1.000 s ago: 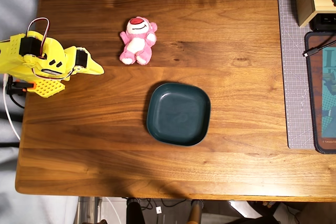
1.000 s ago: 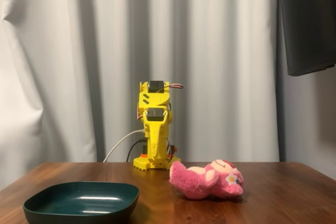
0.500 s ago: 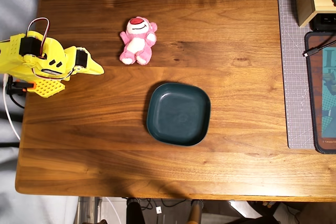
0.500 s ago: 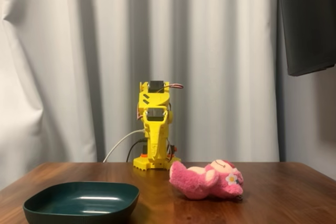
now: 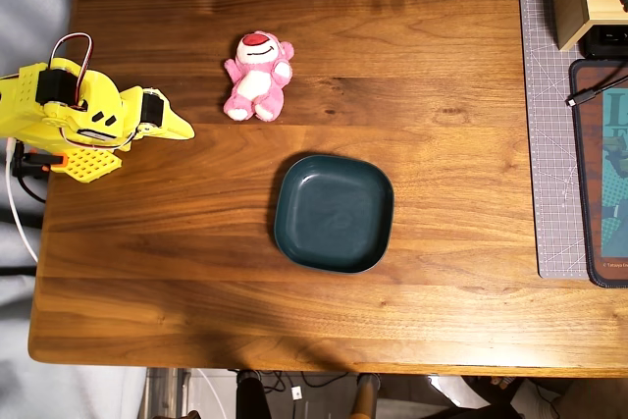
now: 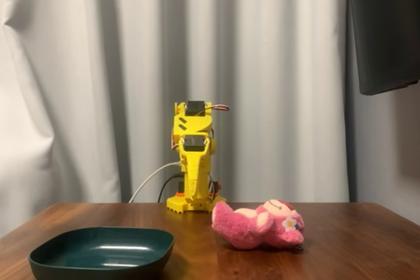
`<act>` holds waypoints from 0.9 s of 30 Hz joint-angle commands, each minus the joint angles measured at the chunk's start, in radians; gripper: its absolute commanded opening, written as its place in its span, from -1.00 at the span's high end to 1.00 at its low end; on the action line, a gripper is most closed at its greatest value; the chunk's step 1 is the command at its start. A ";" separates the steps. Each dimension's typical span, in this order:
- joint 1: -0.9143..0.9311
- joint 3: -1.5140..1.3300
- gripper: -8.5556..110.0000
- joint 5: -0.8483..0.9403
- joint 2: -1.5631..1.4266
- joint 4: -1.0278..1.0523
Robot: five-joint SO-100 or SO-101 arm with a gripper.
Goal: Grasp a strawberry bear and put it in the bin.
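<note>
Nothing moved. Overhead: plush strawberry bear [image 5: 257,77] face-up beyond glossy bin [image 5: 334,213]; fixed view adds curtain [image 6: 98,83]. End effector [image 5: 180,130] clenched, empty.

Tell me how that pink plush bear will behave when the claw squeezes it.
The strawberry bear looks soft and stuffed, so it will likely compress and feel light. Its fuzzy fabric probably grips well. Lying flat on the table, it seems unlikely to roll.
</note>
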State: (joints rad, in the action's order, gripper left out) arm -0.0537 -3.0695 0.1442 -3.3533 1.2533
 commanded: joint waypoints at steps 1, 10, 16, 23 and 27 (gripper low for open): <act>0.003 0.009 0.86 -0.005 -0.029 0.002; 0.026 0.009 0.82 0.014 -0.029 0.000; 0.041 0.038 0.86 0.009 -0.020 -0.017; 0.049 0.529 0.84 -0.002 0.566 0.012; 0.061 0.819 0.84 -0.002 0.879 0.064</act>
State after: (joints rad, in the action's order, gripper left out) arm -0.0046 -2.5510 0.1442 -2.7796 1.2901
